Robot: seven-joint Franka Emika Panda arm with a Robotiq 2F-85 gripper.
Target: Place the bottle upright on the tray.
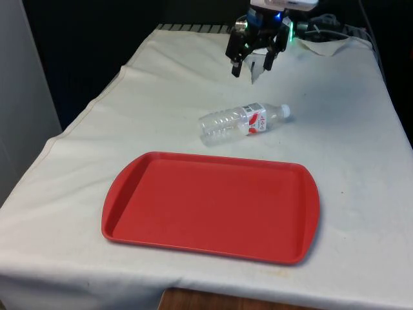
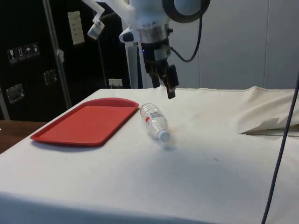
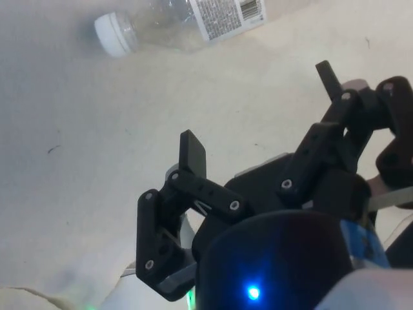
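A clear plastic bottle [image 1: 242, 122] with a white cap and a red and white label lies on its side on the cloth, cap towards the front view's right. It rests just beyond the far edge of the red tray [image 1: 129, 181]. My gripper [image 1: 252, 68] hangs open and empty above the cloth, behind the bottle and apart from it. From the side, the bottle [image 2: 154, 121] lies beside the tray [image 2: 70, 130] with the gripper [image 2: 169, 88] above and past it. The wrist view has the bottle [image 3: 184, 21] beyond the gripper [image 3: 261, 110].
A rumpled fold of cloth and some cables [image 1: 326, 29] lie at the table's far end near the robot. A raised crease of cloth [image 2: 268, 127] shows in the side view. Bare cloth surrounds the tray and bottle.
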